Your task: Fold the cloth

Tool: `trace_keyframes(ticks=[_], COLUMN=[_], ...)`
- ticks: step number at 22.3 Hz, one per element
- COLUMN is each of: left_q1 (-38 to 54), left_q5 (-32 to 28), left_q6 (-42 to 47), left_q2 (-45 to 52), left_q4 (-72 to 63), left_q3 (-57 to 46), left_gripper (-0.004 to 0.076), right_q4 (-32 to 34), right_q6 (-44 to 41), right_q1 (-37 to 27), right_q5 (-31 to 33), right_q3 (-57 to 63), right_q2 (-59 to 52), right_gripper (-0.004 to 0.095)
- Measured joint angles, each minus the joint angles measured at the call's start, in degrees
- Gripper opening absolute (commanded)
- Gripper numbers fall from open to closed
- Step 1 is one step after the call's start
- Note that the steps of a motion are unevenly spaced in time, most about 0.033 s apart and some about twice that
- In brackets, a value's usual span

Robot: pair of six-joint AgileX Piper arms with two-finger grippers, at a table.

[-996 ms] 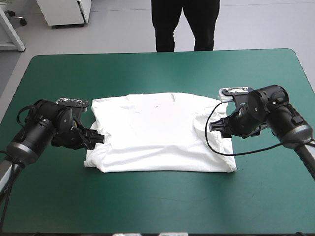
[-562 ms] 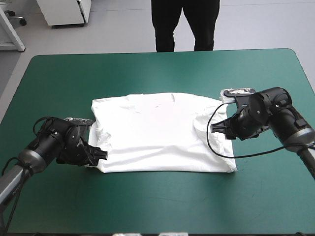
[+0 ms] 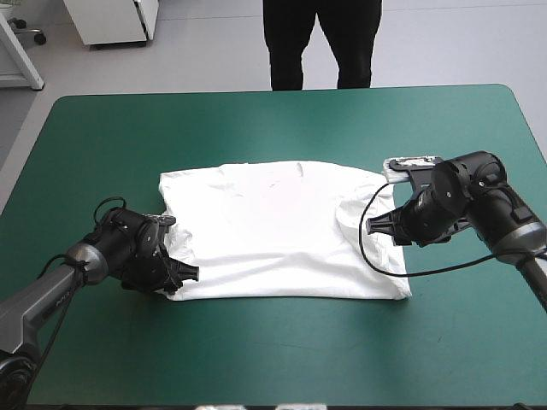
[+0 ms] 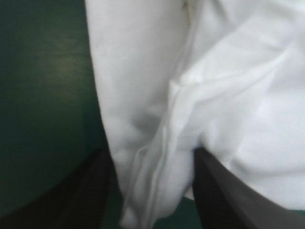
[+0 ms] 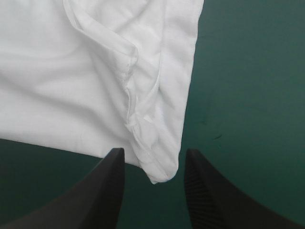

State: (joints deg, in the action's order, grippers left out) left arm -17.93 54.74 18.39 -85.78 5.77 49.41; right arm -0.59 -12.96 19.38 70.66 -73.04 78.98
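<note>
The T-shirt (image 3: 273, 231) lies spread flat mid-table on the teal-green cover (image 3: 256, 120). The left gripper (image 3: 186, 275) straddles its near-left corner and the right gripper (image 3: 373, 225) hovers well above a corner on its right edge, both with fingers apart. Each should probably take in every layer before pinching, so the 2 corners lift evenly.

one t-shirt (image 3: 282, 231); one teal-green cover (image 3: 256, 120); two grippers, the left gripper (image 3: 191, 275) and the right gripper (image 3: 369, 224); four black fingers in all.
</note>
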Motion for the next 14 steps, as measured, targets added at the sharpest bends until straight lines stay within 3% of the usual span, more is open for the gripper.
trace_keyframes(ticks=[2, 6, 10, 14], left_q1=[-0.29, -0.58, -0.65, -0.65], left_q5=[-0.44, -1.21, -1.21, -1.25], left_q6=[1.41, 2.54, 2.54, 2.54], left_q2=[-0.64, -0.74, -0.74, -0.74], left_q4=[-1.1, -1.73, -1.68, -1.68], left_q3=[0.34, 0.34, 0.34, 0.34], left_gripper=[-0.0003, -0.0003, -0.0003, -0.0003], right_q4=[0.0, -0.07, -0.14, -1.01], right_q6=[0.0, -0.12, -0.87, -1.52], right_q1=[0.0, 0.0, 0.0, 0.0], right_q5=[0.1, 0.1, 0.16, 0.1], right_q3=[0.0, 0.0, 0.04, 1.66], right_q2=[0.0, -0.32, -2.04, -2.42], right_gripper=[0.0378, 0.0398, 0.0599, 0.0654])
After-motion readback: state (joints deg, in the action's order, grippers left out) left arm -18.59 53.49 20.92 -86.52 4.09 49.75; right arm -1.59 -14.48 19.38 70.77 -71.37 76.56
